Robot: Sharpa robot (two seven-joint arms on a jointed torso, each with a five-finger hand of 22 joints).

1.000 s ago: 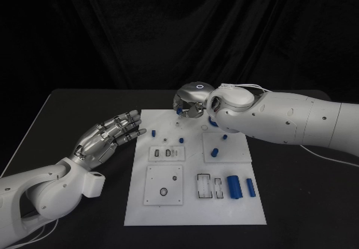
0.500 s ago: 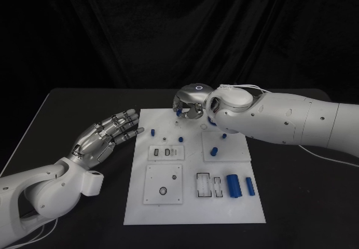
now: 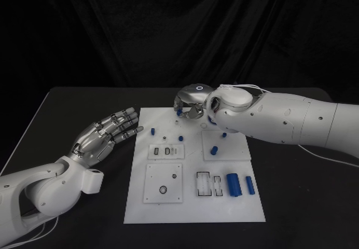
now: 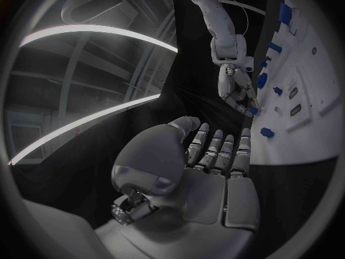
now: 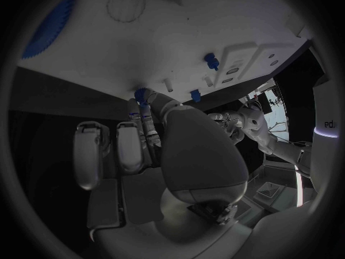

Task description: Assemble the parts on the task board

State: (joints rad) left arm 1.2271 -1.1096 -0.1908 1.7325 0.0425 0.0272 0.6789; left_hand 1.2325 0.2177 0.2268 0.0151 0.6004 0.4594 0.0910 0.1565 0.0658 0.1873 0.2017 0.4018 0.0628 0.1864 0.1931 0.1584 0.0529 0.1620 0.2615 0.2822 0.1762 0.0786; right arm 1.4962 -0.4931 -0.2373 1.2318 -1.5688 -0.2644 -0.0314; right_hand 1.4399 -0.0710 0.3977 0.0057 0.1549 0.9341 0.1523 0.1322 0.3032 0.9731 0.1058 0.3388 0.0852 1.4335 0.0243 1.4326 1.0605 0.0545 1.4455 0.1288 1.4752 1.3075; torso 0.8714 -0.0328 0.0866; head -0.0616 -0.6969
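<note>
Task board (image 3: 194, 207): white plate, centre of the black table (image 3: 299, 207), long axis running away from the robot.

Parts standing upright in the far half: small blue pegs (image 3: 154, 131), a further peg (image 3: 181, 139), two more on the right-hand raised panel (image 3: 215, 151); these read as seated.

Parts lying loose: two blue cylinders (image 3: 233, 185) side by side at the near right, beside the empty rectangular slots (image 3: 203, 184). Round hole in the near-left square panel (image 3: 162, 191) looks unfilled. Judged well short of finished; several recesses are without a part.

Right hand (image 3: 191, 104): over the far edge of the board, fingers curled down toward a small blue piece (image 5: 141, 94) at the fingertips. Whether it is pinched or only touched cannot be told.

Left hand (image 3: 105, 136): just off the board's left edge, above the table, fingers straight and apart, holding nothing.
</note>
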